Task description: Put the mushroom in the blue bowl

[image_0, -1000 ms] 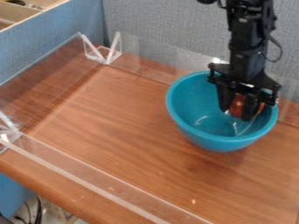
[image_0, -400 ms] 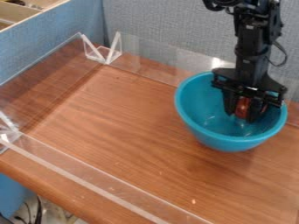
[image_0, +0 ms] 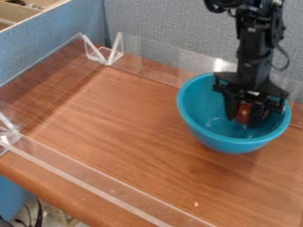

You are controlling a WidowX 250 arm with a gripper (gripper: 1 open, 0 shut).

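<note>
Camera: shows the hand (image_0: 245, 108) clamped on the mushroom (image_0: 244, 114).
Bowl (image_0: 204, 132): the hand is inside; better to release low.
Lift: straight up, avoiding the rim.

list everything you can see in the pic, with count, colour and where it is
mushroom: one, orange-brown cap, within the rim of the blue bowl, at the gripper's fingertips
blue bowl: one, teal-blue, right side of the table, below the gripper
table: one, brown wood, across the middle of the view
clear brackets: two, transparent, one at the back left corner of the table, one at the left edge
clear panels: several, transparent, along the table's edges
wall: one, grey, behind the table
wooden tray: one, pale wood, top left corner
cables: a few, dark, bottom left
robot arm: one, black, upper right
gripper: one, black, reaching into the blue bowl
</note>
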